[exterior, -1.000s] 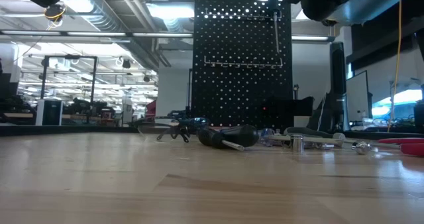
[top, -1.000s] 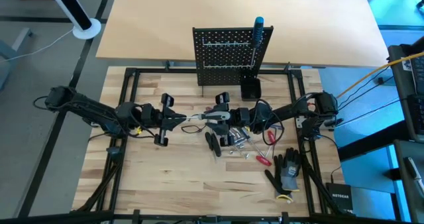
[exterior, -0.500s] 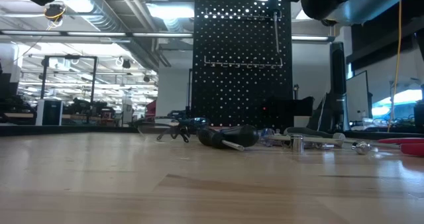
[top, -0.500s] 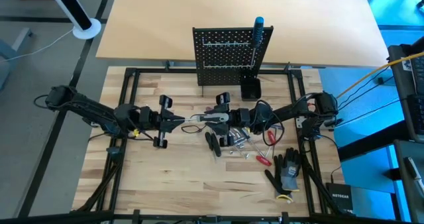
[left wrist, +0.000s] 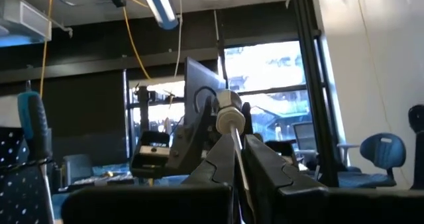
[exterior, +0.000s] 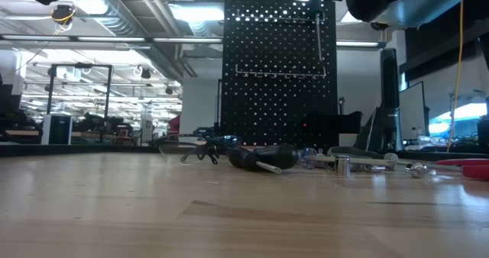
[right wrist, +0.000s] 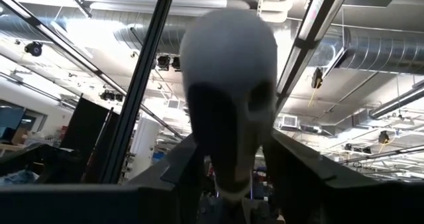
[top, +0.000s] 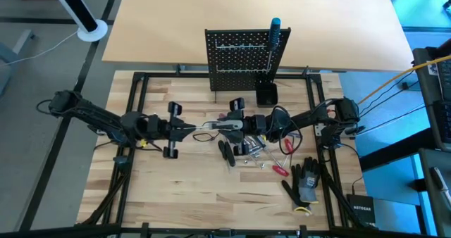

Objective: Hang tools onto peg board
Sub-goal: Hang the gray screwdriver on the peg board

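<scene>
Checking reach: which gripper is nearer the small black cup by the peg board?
Right. The right gripper sits just in front of the cup; the left gripper is farther off to the left.

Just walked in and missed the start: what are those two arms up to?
They share one grey-handled screwdriver above the middle of the table. The left gripper is shut on its metal shaft; the right gripper has its fingers around the handle. One blue-handled screwdriver already hangs on the peg board. Other tools lie on the table.
</scene>
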